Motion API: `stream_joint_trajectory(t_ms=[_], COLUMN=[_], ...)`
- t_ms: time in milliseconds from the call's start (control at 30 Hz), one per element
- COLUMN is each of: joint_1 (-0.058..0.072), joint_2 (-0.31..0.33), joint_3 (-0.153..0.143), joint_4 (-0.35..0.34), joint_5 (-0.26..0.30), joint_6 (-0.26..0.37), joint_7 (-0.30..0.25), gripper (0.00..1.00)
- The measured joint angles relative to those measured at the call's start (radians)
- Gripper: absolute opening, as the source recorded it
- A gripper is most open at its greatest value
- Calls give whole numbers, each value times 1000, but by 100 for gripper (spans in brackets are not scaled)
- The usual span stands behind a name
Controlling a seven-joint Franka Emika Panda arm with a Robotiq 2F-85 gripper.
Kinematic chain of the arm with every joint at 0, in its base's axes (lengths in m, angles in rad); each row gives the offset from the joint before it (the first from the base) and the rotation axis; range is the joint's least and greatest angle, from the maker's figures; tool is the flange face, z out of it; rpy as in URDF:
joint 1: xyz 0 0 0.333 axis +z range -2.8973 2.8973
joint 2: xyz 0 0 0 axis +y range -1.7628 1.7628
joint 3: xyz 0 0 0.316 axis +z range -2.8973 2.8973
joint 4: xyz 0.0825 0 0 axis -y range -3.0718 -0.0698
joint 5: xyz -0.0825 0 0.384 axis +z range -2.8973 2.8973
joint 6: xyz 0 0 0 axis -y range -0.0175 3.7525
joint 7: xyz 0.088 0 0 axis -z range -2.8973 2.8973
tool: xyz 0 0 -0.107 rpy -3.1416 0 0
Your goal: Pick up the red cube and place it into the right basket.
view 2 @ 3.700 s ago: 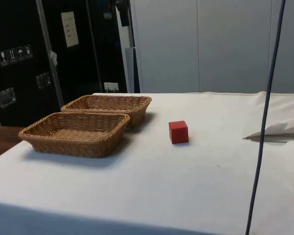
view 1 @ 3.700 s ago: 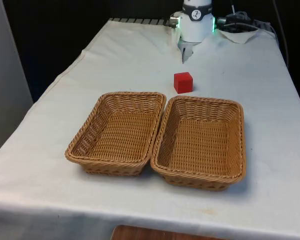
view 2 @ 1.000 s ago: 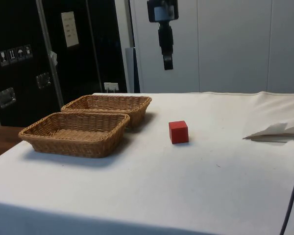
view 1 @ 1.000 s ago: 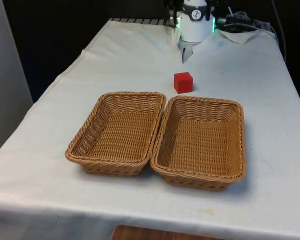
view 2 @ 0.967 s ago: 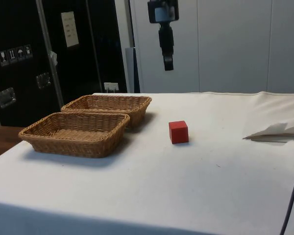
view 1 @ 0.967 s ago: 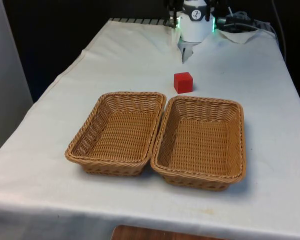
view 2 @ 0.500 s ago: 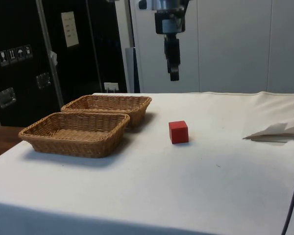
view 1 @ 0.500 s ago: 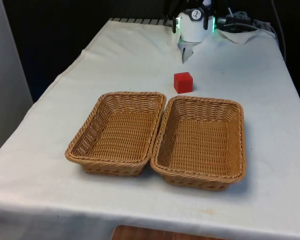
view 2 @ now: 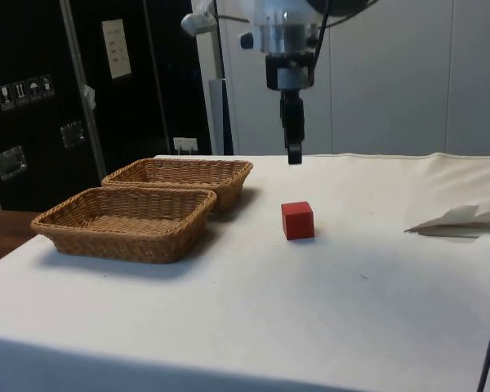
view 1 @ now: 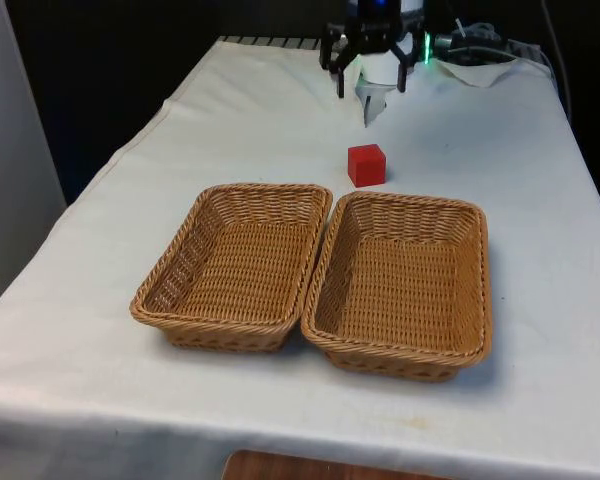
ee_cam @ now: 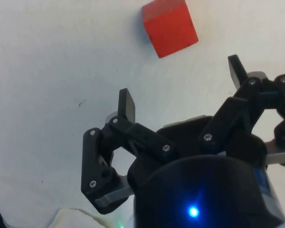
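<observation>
The gripper [view 1: 371, 88] is hanging wide open and empty above the white cloth [view 1: 260, 120], the red cube [view 2: 297, 220] sitting beside two wicker baskets [view 2: 126, 219], dark cabinets [view 2: 41, 90] standing behind

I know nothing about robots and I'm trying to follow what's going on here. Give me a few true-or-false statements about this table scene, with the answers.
1. The red cube sits on the cloth outside both baskets. True.
2. The tool is clamped on the cube. False: its fingers are spread open and empty, and it hangs above the table apart from the cube.
3. Two wicker baskets stand side by side, the left basket and the right basket in the front view. True.
4. The right basket already holds the cube. False: both baskets are empty.
5. The cube lies between the tool and the baskets in the front view. True.
</observation>
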Motion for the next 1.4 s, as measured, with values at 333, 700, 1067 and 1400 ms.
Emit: stream_joint_trajectory(t_ms=[333,700,1067,1400], joint_1=[2,3,3,3], joint_2=[120,194,250,282], joint_3=[8,27,39,41], joint_4=[-6,-28,-28,-28], joint_5=[31,31,32,32], joint_6=[120,226,283,297], joint_7=[1,13,25,27], gripper=[100,100,100,100])
